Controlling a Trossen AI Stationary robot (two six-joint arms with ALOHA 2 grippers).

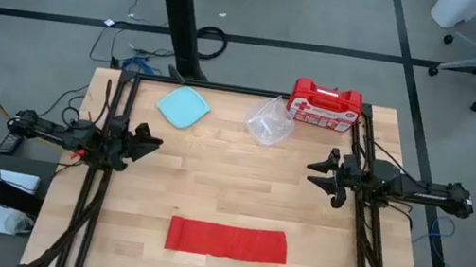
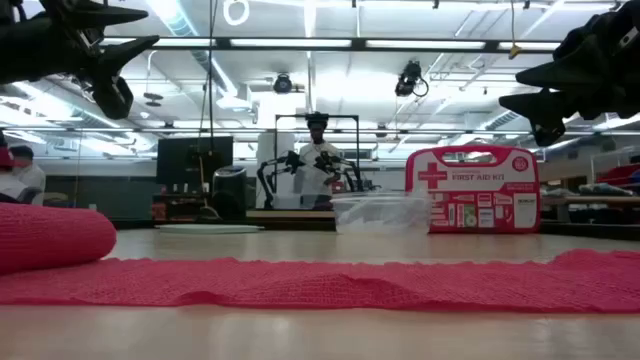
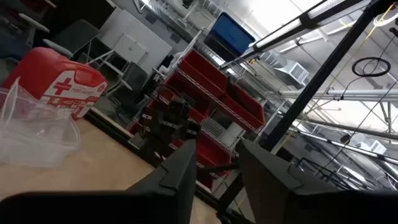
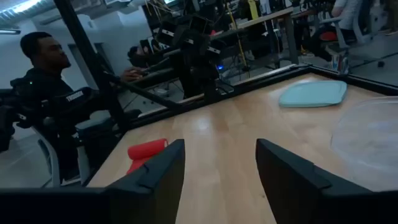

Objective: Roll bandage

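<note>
The bandage (image 1: 227,241) is a bright red strip lying flat along the table's near side, midway between both arms. Its left end is wound into a short roll (image 2: 50,236), which also shows in the right wrist view (image 4: 147,151). My left gripper (image 1: 152,142) hovers open at the table's left side, fingers pointing toward the middle, well above the wood (image 2: 120,60). My right gripper (image 1: 316,173) hovers open at the right side, facing it (image 2: 530,90). Nothing is between either pair of fingers (image 3: 217,180) (image 4: 221,168).
At the far edge stand a red first-aid case (image 1: 324,105), a clear plastic container (image 1: 271,120) and a teal lid (image 1: 184,107). Black frame rails (image 1: 106,180) run along the table's left and right sides. A person (image 4: 43,56) sits beyond the left edge.
</note>
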